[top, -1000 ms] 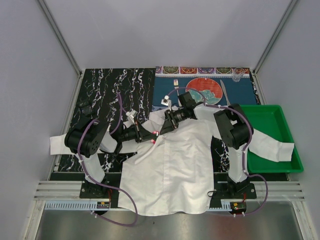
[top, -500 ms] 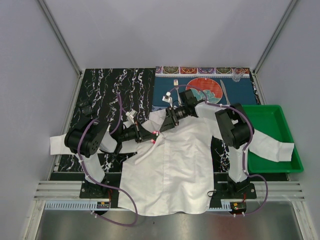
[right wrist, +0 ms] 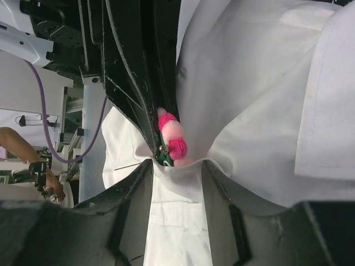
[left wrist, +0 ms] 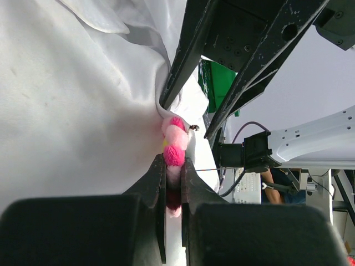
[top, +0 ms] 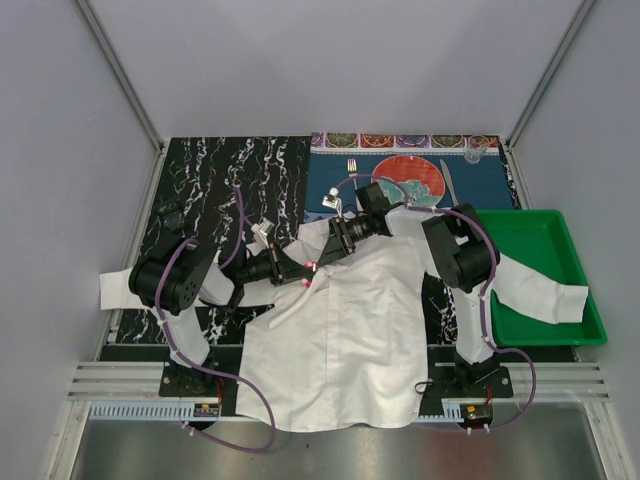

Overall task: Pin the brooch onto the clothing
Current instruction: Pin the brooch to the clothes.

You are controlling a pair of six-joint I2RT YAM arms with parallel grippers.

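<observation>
The clothing (top: 340, 340) is a white shirt spread flat on the table between the arms. My left gripper (top: 305, 272) reaches in from the left near the collar. In its wrist view the left gripper (left wrist: 173, 160) is shut on the brooch (left wrist: 175, 144), whose pink and red tufts press against a raised fold of the shirt (left wrist: 66, 100). My right gripper (top: 326, 254) comes in from the opposite side. In the right wrist view this gripper (right wrist: 176, 166) stands open, its fingers either side of the fold (right wrist: 266, 83), with the brooch (right wrist: 172, 136) just beyond the tips.
A green tray (top: 560, 300) at the right holds the shirt's right sleeve. Behind the arms a blue placemat carries a red-and-teal plate (top: 415, 180), a fork (top: 352, 170) and a knife (top: 450, 185). A black marbled mat (top: 220, 180) covers the back left.
The right arm's wrist shifted slightly toward the back and returned. The left arm and the brooch stayed in place.
</observation>
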